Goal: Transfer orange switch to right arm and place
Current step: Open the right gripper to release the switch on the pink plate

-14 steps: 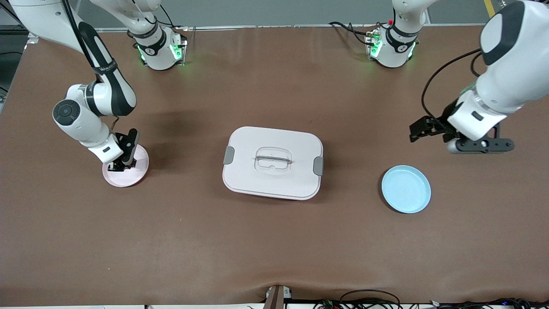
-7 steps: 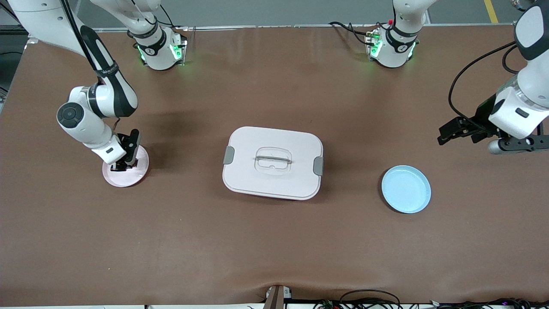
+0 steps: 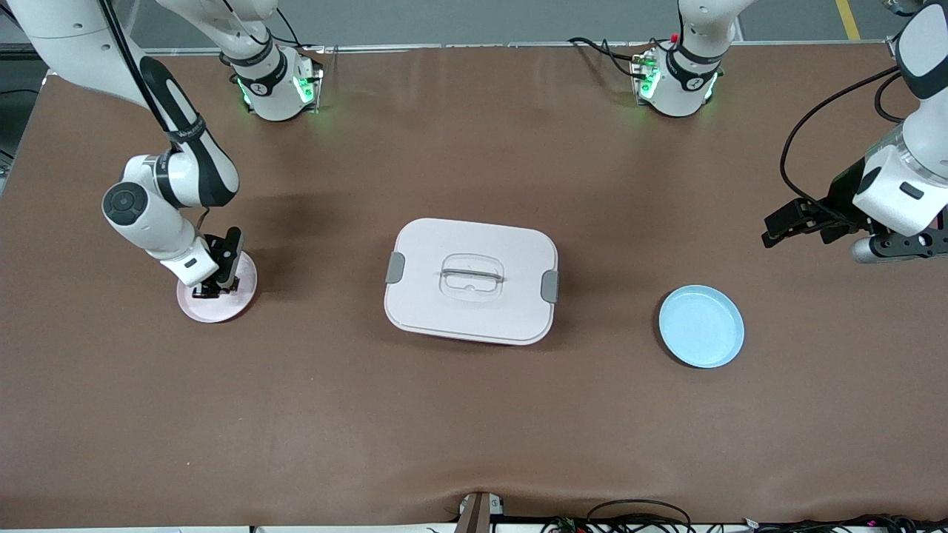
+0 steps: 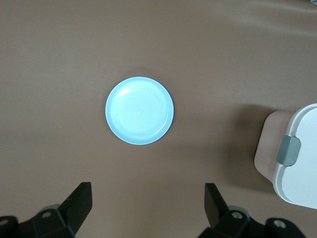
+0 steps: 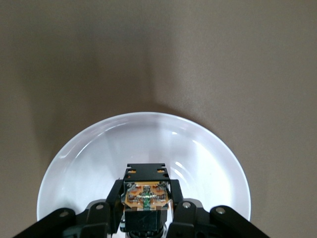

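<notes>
In the right wrist view the orange switch (image 5: 146, 196), a small black box with an orange face, sits clamped between the black fingers of my right gripper (image 5: 147, 191). That right gripper (image 3: 211, 287) is low over the pink plate (image 3: 237, 302), which looks white (image 5: 99, 148) in the right wrist view. I cannot tell whether the switch touches the plate. My left gripper (image 3: 796, 222) hangs open and empty above the bare table at the left arm's end. Its fingertips (image 4: 81, 193) stand wide apart.
A pale lidded box (image 3: 471, 280) with grey clips and a clear handle stands mid-table; its corner (image 4: 297, 168) shows in the left wrist view. A light blue plate (image 3: 701, 326), also (image 4: 139, 110), lies between the box and the left arm's end of the table.
The left arm has swung toward its own end of the table, away from the box, its gripper staying open. The right gripper has shifted slightly over the pink plate, still shut on the switch.
</notes>
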`<state>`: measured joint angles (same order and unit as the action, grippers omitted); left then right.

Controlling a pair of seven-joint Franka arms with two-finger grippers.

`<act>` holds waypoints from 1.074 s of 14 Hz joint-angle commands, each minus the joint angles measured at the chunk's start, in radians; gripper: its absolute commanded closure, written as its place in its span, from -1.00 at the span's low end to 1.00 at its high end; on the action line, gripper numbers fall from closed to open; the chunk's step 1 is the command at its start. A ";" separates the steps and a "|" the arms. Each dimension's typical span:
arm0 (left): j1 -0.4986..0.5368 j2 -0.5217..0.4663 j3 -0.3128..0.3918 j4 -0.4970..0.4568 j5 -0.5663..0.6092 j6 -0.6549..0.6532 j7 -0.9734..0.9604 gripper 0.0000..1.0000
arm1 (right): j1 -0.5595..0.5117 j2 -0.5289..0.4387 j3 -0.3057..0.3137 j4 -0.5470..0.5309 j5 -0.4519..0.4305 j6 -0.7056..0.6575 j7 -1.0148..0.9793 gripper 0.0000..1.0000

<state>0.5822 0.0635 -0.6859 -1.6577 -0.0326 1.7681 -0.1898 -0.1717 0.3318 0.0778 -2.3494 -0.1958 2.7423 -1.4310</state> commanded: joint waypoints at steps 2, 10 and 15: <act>0.008 -0.022 0.003 0.004 0.011 -0.019 0.020 -1.00 | -0.022 0.012 0.008 0.004 -0.037 0.023 0.003 1.00; -0.295 -0.019 0.294 0.001 0.011 -0.019 0.015 -1.00 | -0.031 0.032 -0.004 0.007 -0.039 0.065 0.000 -0.98; -0.628 -0.021 0.622 0.003 0.011 -0.048 0.016 -1.00 | -0.043 0.030 -0.004 0.013 -0.040 0.060 -0.008 -1.00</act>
<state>0.0515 0.0617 -0.1646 -1.6560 -0.0326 1.7552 -0.1891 -0.1968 0.3548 0.0617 -2.3440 -0.2100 2.7958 -1.4351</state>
